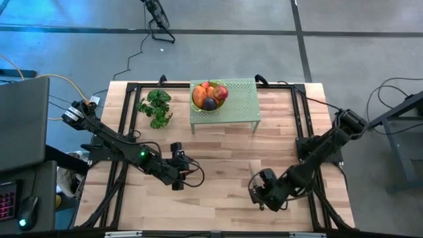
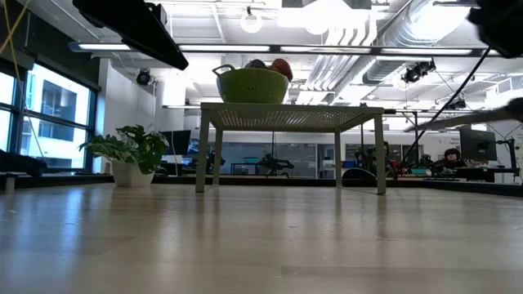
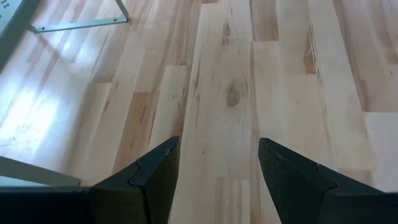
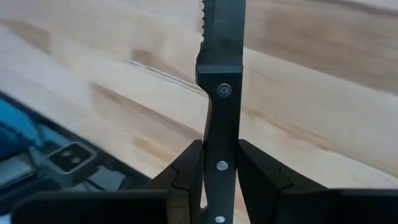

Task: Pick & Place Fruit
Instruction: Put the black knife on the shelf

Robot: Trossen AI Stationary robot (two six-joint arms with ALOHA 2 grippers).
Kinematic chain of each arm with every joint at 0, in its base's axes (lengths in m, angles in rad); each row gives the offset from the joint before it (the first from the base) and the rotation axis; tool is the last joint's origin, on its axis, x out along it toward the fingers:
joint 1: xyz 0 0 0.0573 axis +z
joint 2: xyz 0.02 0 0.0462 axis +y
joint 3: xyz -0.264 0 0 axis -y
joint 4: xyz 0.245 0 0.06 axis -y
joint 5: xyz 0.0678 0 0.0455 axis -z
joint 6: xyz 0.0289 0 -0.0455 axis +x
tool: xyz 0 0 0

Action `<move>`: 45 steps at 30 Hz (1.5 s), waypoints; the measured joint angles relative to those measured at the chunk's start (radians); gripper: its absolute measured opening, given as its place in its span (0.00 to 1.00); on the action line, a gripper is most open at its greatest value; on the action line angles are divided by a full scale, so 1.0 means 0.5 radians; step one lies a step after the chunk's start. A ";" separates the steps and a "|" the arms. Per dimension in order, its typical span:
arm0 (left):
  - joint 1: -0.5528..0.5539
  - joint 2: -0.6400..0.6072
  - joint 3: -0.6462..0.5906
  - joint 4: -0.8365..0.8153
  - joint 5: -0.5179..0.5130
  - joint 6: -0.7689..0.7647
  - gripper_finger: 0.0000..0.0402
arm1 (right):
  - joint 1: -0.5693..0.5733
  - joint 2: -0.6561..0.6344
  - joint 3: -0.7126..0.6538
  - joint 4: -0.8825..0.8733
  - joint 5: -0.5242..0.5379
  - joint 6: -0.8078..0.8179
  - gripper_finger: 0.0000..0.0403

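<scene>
The fruit (image 1: 210, 95) sits heaped in a green bowl (image 1: 196, 103) on the left end of a pale green perforated stand (image 1: 241, 102) at the far edge of the wooden surface (image 1: 225, 145); orange pieces, a red apple and a dark purple piece show from above, and in the low view only the tops of the fruit (image 2: 274, 67) peek over the bowl (image 2: 251, 85), which rests on the stand (image 2: 290, 117). A small leafy plant (image 1: 156, 108) stands just to the left of the stand, apart from it. The left pincer (image 1: 180, 165) hangs over the bare middle-left of the surface, well apart from the bowl; its wrist view shows the two dark fingers (image 3: 155, 171) spread wide with only wood planks between them, holding nothing. The right pincer (image 1: 259, 192) is over the near right part of the surface, also far from the fruit. In its wrist view the fingers (image 4: 189, 165) are closed tight on the black riveted handle of a knife (image 4: 222, 93), whose serrated blade points away from the wrist, with the wooden surface and its edge below it
</scene>
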 joint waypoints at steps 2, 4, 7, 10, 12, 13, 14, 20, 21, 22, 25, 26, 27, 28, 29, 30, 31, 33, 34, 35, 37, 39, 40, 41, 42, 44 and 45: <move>0.000 0.000 0.000 -0.001 0.000 0.024 0.53 | -0.042 -0.012 0.000 0.048 0.012 -0.086 0.20; 0.001 0.000 0.000 0.000 0.000 0.027 0.53 | -0.095 -0.016 0.000 0.113 0.012 -0.183 0.20; 0.000 0.000 0.000 0.002 0.000 0.027 0.53 | -0.169 -0.016 0.000 0.220 0.011 -0.327 0.20; 0.000 0.000 0.000 0.012 0.000 0.026 0.53 | -0.239 -0.016 0.000 0.325 -0.009 -0.468 0.20; 0.001 0.000 0.000 0.009 0.000 0.026 0.53 | -0.278 -0.016 0.000 0.376 -0.011 -0.553 0.20; 0.000 0.000 0.000 0.009 0.000 0.026 0.53 | -0.296 -0.016 0.000 0.402 -0.013 -0.593 0.20; 0.000 0.000 0.000 0.009 0.000 0.025 0.53 | -0.313 -0.016 0.000 0.425 -0.017 -0.630 0.20; 0.001 0.000 0.000 0.009 0.000 0.025 0.53 | -0.391 -0.069 0.000 0.453 -0.015 -0.800 0.20; 0.000 0.000 0.000 0.009 0.000 0.025 0.53 | -0.403 -0.083 0.000 0.452 -0.008 -0.834 0.20; 0.000 0.000 0.000 0.009 0.000 0.025 0.53 | -0.418 -0.095 0.000 0.460 -0.005 -0.862 0.20; 0.001 0.000 0.000 0.009 0.000 0.025 0.53 | -0.457 -0.138 0.001 0.453 0.011 -0.958 0.20; 0.000 0.000 0.000 0.010 0.000 0.024 0.53 | -0.474 -0.153 0.001 0.452 0.016 -0.990 0.20; 0.000 0.000 0.000 0.010 0.000 0.024 0.53 | -0.494 -0.167 0.001 0.455 0.018 -1.016 0.20; 0.000 0.000 0.000 0.010 0.000 0.024 0.53 | -0.513 -0.184 0.001 0.455 0.018 -1.049 0.20; 0.001 0.000 0.000 0.012 0.000 0.024 0.53 | -0.533 -0.204 0.001 0.448 0.018 -1.081 0.20; 0.001 0.000 0.000 0.012 0.000 0.021 0.53 | -0.553 -0.227 0.001 0.444 0.018 -1.113 0.20; 0.000 0.000 0.000 0.012 0.000 0.020 0.53 | -0.577 -0.245 0.001 0.446 0.018 -1.144 0.20; 0.001 0.000 0.000 0.013 -0.001 0.019 0.53 | -0.631 -0.287 0.001 0.445 0.010 -1.207 0.20; 0.000 0.000 0.000 0.014 0.000 0.019 0.53 | -0.653 -0.311 0.001 0.434 0.009 -1.241 0.20; 0.000 0.000 0.000 0.014 0.000 0.019 0.53 | -0.676 -0.336 0.001 0.426 0.008 -1.274 0.20; 0.000 0.000 0.000 0.014 0.000 0.019 0.53 | -0.729 -0.386 0.001 0.431 0.008 -1.343 0.20; 0.000 0.000 0.000 0.014 0.000 0.019 0.53 | -0.780 -0.429 0.001 0.429 0.006 -1.410 0.20; 0.001 0.000 0.000 0.014 0.000 0.019 0.53 | -0.804 -0.453 0.001 0.429 0.003 -1.439 0.20; 0.000 0.000 0.000 0.014 0.000 0.019 0.53 | -0.828 -0.475 0.001 0.428 0.000 -1.470 0.20; 0.000 0.000 0.000 0.014 0.000 0.018 0.53 | -0.855 -0.500 0.001 0.428 -0.003 -1.496 0.20; 0.001 0.000 0.000 0.014 0.000 0.018 0.53 | -0.906 -0.547 0.001 0.429 -0.006 -1.547 0.20; 0.001 0.000 0.000 0.015 0.000 0.018 0.53 | -0.932 -0.564 0.001 0.429 -0.006 -1.576 0.20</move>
